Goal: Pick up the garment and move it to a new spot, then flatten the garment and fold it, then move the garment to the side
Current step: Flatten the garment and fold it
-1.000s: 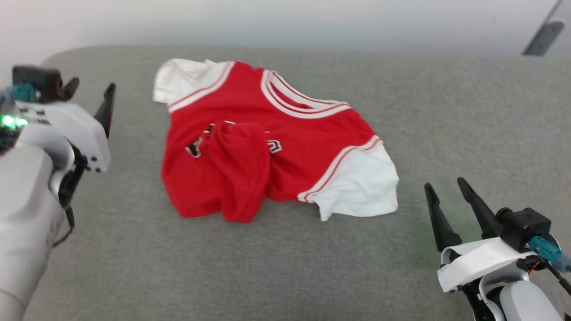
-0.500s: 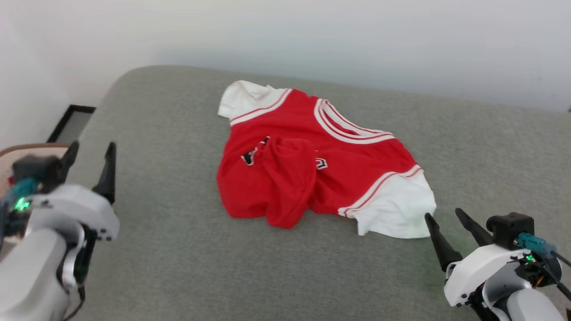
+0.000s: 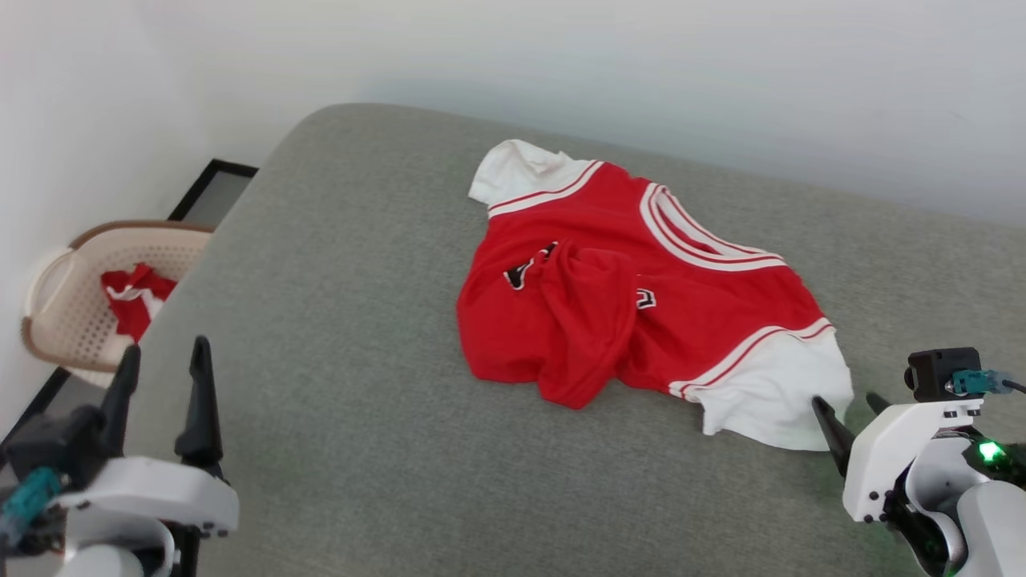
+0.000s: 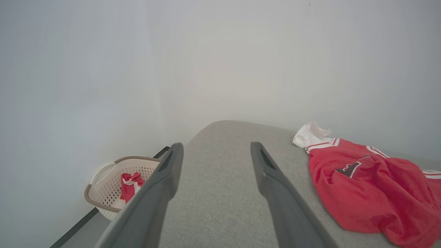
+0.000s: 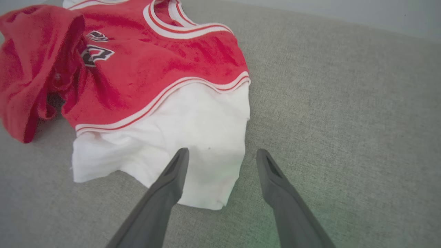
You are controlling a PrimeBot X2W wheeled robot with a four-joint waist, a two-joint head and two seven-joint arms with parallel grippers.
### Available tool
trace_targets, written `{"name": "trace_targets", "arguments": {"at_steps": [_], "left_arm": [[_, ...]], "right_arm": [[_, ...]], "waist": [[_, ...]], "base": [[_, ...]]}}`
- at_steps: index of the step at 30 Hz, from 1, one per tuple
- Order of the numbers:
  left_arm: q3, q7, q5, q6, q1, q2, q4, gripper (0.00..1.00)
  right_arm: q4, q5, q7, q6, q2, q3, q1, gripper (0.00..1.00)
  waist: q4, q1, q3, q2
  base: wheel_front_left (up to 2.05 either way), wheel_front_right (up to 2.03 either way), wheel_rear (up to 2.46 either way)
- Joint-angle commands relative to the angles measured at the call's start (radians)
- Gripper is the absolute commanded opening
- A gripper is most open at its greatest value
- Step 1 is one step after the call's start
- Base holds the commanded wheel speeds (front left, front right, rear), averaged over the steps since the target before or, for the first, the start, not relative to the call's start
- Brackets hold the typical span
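The garment [image 3: 705, 300], a red T-shirt with white sleeves and a striped collar, lies crumpled on the grey padded surface [image 3: 345, 320], its lower part bunched into a fold at the front. My left gripper [image 3: 166, 353] stands open at the lower left, well clear of the shirt. In the left wrist view that gripper [image 4: 216, 146] has nothing between its fingers and the garment [image 4: 372, 186] lies to its right. At the lower right my right gripper [image 3: 846, 401] is open, just short of the near white sleeve [image 5: 179, 124]. The right gripper [image 5: 223, 151] points at that sleeve's hem.
A beige perforated basket [image 3: 68, 320] with a red-and-white cloth [image 3: 132, 292] in it stands on the floor left of the surface, by the white wall; the basket [image 4: 110, 193] appears in the left wrist view too. The surface's rounded left edge runs beside it.
The head camera has swung left and shifted, bringing the basket into view. The garment lies as before. Both grippers stay open; the right one now sits closer to the white sleeve.
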Motion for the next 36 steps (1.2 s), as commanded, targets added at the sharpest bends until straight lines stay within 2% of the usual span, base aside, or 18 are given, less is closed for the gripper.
{"name": "trace_targets", "arguments": {"at_steps": [1, 11, 12, 13, 17, 27, 30, 31, 36], "left_arm": [[0.017, 0.000, 0.016, 0.001, 0.025, -0.016, -0.013, 1.00], [0.118, 0.000, 0.082, -0.047, 0.113, -0.112, -0.041, 1.00], [0.126, 0.000, 0.087, -0.050, 0.115, -0.119, -0.040, 1.00], [0.134, 0.000, 0.090, -0.057, 0.116, -0.128, -0.041, 1.00], [0.163, 0.000, 0.113, -0.077, 0.128, -0.150, -0.041, 1.00], [0.224, 0.000, 0.155, -0.114, 0.150, -0.188, -0.040, 1.00], [0.242, 0.000, 0.170, -0.131, 0.146, -0.202, -0.036, 1.00], [0.242, 0.000, 0.170, -0.131, 0.146, -0.202, -0.036, 1.00], [0.251, 0.000, 0.191, -0.149, 0.133, -0.213, -0.023, 1.00]], "right_arm": [[0.017, -0.007, 0.028, -0.001, -0.001, -0.012, -0.011, 1.00], [0.138, -0.017, 0.182, -0.001, 0.024, -0.033, -0.054, 1.00], [0.145, -0.013, 0.185, -0.001, 0.025, -0.027, -0.058, 0.25], [0.152, -0.011, 0.184, -0.001, 0.025, -0.023, -0.066, 0.00], [0.168, -0.001, 0.185, -0.001, 0.009, -0.015, -0.083, 0.00], [0.137, 0.002, 0.195, -0.002, -0.093, -0.041, -0.119, 0.00], [0.127, -0.003, 0.214, -0.002, -0.160, -0.063, -0.125, 0.00], [0.127, -0.003, 0.214, -0.002, -0.160, -0.063, -0.125, 0.00], [0.131, -0.013, 0.231, -0.002, -0.238, -0.099, -0.144, 0.00]], "waist": [[0.026, 0.0000, 0.011, 0.0000], [0.072, 0.0000, 0.032, 0.0000], [0.073, 0.0000, 0.034, 0.0000], [0.075, 0.0000, 0.035, 0.0000], [0.073, 0.0000, 0.038, 0.0000], [0.036, 0.0000, 0.039, 0.0000], [0.024, 0.0000, 0.044, 0.0000], [0.024, 0.0000, 0.044, 0.0000], [0.015, 0.0000, 0.053, 0.0000]], "base": [[0.00, 0.00, 0.00], [0.00, 0.00, 0.00], [0.00, 0.00, 0.00], [0.00, 0.00, 0.00], [0.00, 0.00, 0.00], [0.00, 0.00, 0.00], [0.00, 0.00, 0.00], [0.00, 0.00, 0.00], [0.00, 0.00, 0.00]]}}
